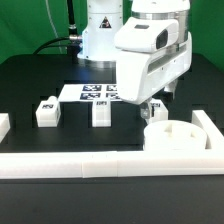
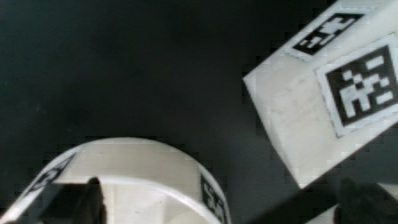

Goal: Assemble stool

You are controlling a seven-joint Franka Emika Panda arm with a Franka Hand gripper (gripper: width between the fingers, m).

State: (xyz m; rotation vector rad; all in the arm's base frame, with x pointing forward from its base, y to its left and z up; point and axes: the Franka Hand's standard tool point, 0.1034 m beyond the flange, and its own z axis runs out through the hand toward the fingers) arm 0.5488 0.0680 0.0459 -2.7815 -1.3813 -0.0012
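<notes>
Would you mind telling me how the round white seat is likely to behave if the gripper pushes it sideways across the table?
The seat lies flat and looks broad and low, so it would probably slide, not tip or roll. It looks like stiff moulded plastic, so it should not flex. Pushed toward the white rail close beside it, it would likely stop there.

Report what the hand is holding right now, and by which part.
Nothing is held. The hand is open above the table, just behind the round seat, with no leg or other part between its fingers.

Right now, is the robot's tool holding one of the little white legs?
No. Three legs stand alone on the black table, apart from the tool.
</notes>
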